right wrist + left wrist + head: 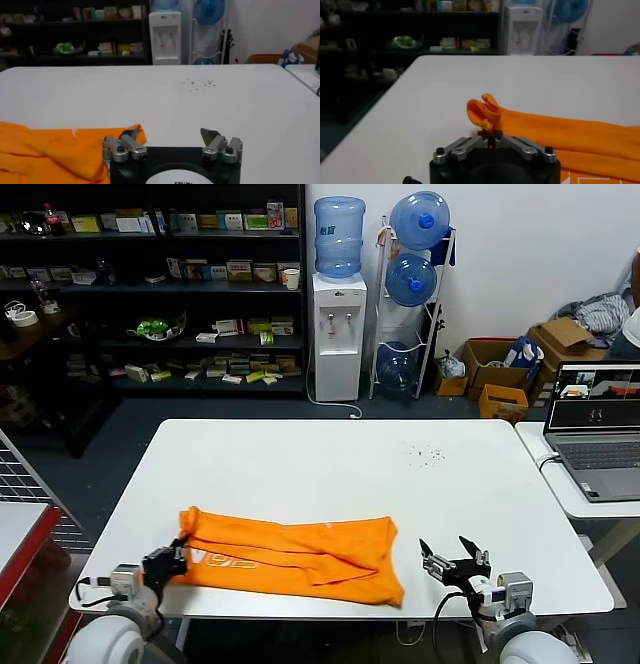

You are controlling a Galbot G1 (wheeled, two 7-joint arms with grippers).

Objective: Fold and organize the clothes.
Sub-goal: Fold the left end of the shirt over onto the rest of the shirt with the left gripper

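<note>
The orange T-shirt lies folded into a long band near the front edge of the white table, pale lettering showing near its left end. My left gripper is shut on the shirt's left end, and the pinched cloth bunches up just past the fingertips in the left wrist view. My right gripper is open and empty, just right of the shirt's right end. In the right wrist view the shirt lies beside one finger of the open gripper.
An open laptop stands on a side table at the right. A red-edged cart stands at the left. A water dispenser, shelves and boxes stand behind the table. Small dark specks lie on the table's far right.
</note>
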